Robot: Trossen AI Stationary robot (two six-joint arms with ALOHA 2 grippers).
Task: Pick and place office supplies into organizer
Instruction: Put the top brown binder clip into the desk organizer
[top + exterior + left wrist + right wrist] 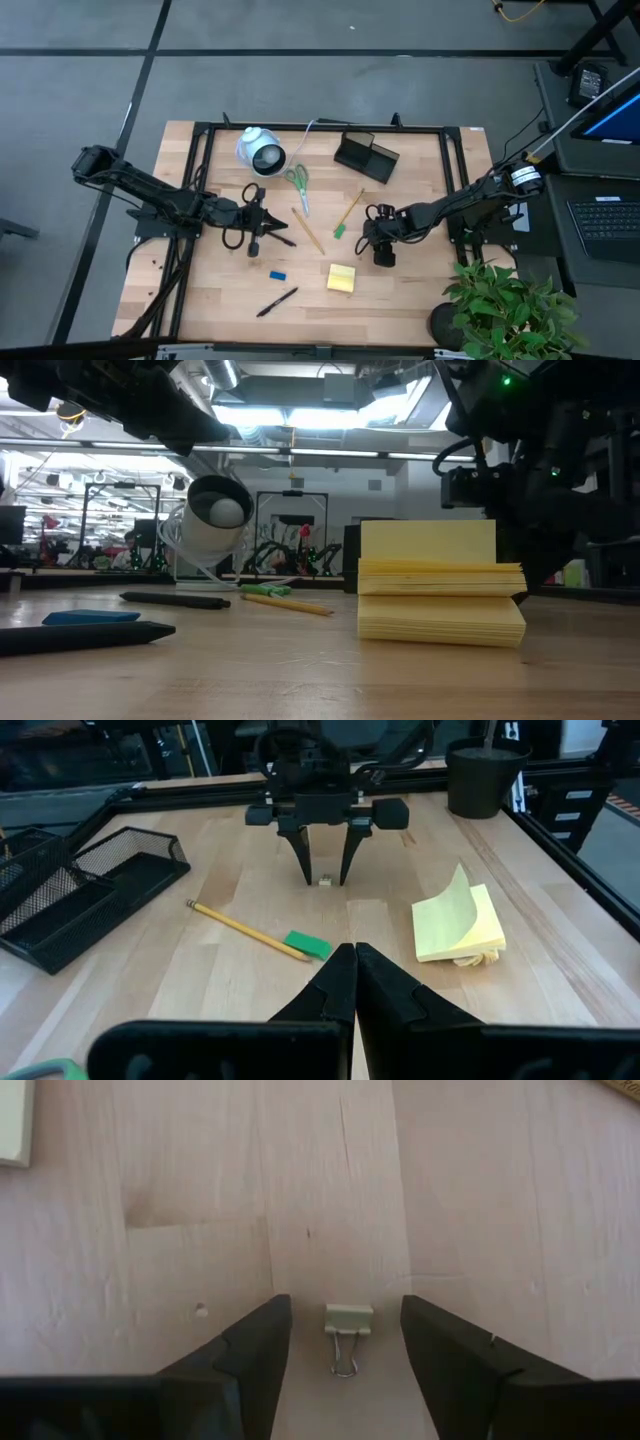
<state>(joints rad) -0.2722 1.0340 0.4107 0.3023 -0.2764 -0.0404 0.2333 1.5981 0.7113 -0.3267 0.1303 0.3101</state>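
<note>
Straddling a small binder clip [348, 1336], your right gripper [345, 1342] is spread wide, gripping nothing. The sticky pad [341, 278] lies just beside it, the organizer [365, 157] well apart at the back. Your left gripper [354, 970] is closed and empty near the scissors [297, 185].

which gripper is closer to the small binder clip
Right. The right gripper is open with the binder clip between its fingers; the left gripper, shut, sits across the table, beyond the green-tipped pencil.

Yellow sticky-note pad [341, 278]; black organizer [365, 157]; blue eraser [278, 274]; green-handled scissors [298, 183].
</note>
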